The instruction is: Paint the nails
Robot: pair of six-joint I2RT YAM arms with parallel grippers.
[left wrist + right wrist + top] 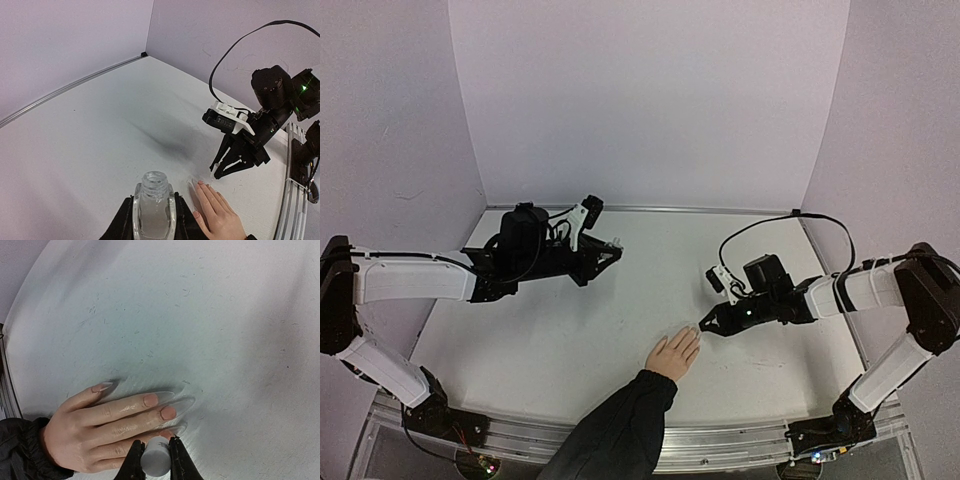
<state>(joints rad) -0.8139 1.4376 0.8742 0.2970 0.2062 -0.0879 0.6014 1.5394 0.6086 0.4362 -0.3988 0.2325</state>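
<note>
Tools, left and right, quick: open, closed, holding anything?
Left tool: closed on the clear uncapped bottle.
Right tool: closed on the white cap.
Person's hand: flat on the table, empty.

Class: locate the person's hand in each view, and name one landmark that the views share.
Top external: hand at bottom centre, flat on the table.
Left wrist: hand in the bottom right corner.
Right wrist: hand at lower left, fingers pointing right.
Shared landmark: the right gripper, at the fingertips.
</note>
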